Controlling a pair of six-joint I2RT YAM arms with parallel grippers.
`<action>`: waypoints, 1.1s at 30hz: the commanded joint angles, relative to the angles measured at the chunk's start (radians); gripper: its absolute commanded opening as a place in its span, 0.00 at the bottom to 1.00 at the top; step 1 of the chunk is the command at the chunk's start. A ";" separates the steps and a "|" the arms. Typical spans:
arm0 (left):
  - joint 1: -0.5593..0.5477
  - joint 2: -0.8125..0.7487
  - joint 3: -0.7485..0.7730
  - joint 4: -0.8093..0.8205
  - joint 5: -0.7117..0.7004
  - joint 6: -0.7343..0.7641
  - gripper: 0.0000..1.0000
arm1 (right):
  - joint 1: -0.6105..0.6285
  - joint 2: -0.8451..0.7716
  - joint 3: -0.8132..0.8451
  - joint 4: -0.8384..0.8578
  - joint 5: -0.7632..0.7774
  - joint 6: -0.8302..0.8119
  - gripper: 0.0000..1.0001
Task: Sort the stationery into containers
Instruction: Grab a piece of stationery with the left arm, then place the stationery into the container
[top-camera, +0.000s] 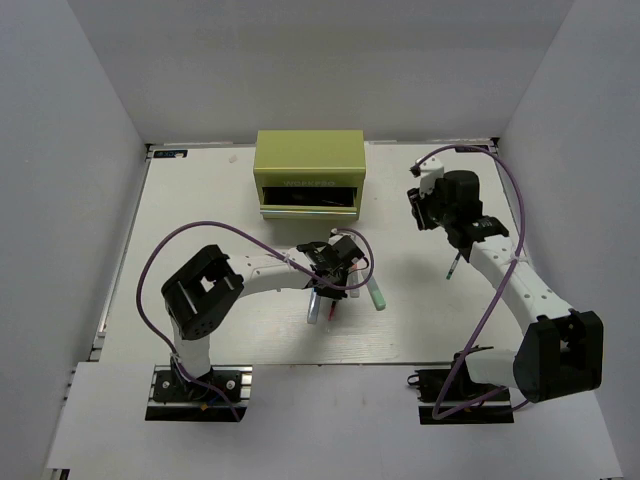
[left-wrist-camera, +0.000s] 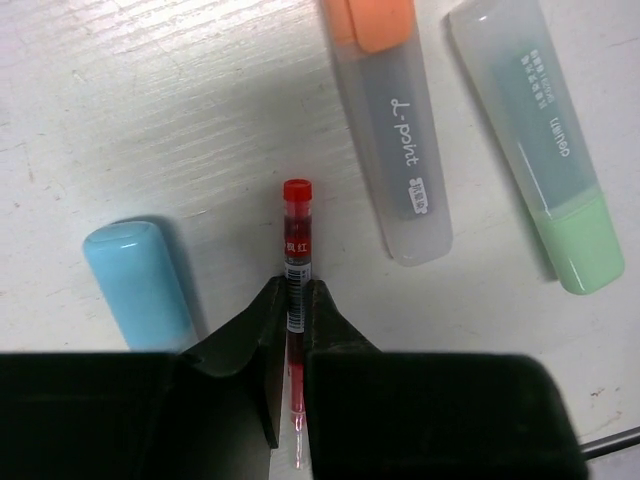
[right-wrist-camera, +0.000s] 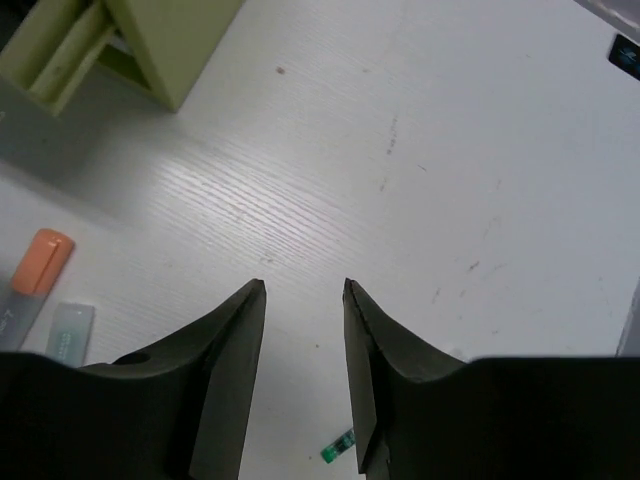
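My left gripper (left-wrist-camera: 296, 300) is shut on the thin red pen (left-wrist-camera: 296, 230), low over the table; it shows in the top view (top-camera: 328, 290). Beside it lie the light blue marker (left-wrist-camera: 140, 285), the orange-capped marker (left-wrist-camera: 392, 120) and the mint green marker (left-wrist-camera: 545, 160). The yellow-green tool chest (top-camera: 308, 160) stands at the back with a drawer (top-camera: 308, 208) pulled open. My right gripper (right-wrist-camera: 305, 290) is open and empty, above bare table right of the chest (top-camera: 425, 205). The thin dark green pen (top-camera: 454, 265) lies near it; its green end (right-wrist-camera: 338, 448) shows.
The chest's corner (right-wrist-camera: 150, 40) shows in the right wrist view, with the orange cap (right-wrist-camera: 40, 262) at the left edge. White walls enclose the table on three sides. Purple cables loop over both arms.
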 joint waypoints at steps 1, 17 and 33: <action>-0.005 -0.054 0.013 -0.030 -0.035 -0.008 0.06 | -0.057 -0.028 -0.002 -0.021 0.076 0.104 0.44; 0.163 -0.329 0.047 0.301 -0.078 -0.438 0.00 | -0.245 -0.026 -0.055 -0.111 -0.018 0.222 0.29; 0.280 -0.291 0.002 0.481 -0.408 -1.040 0.00 | -0.258 -0.097 -0.157 -0.069 -0.012 0.206 0.40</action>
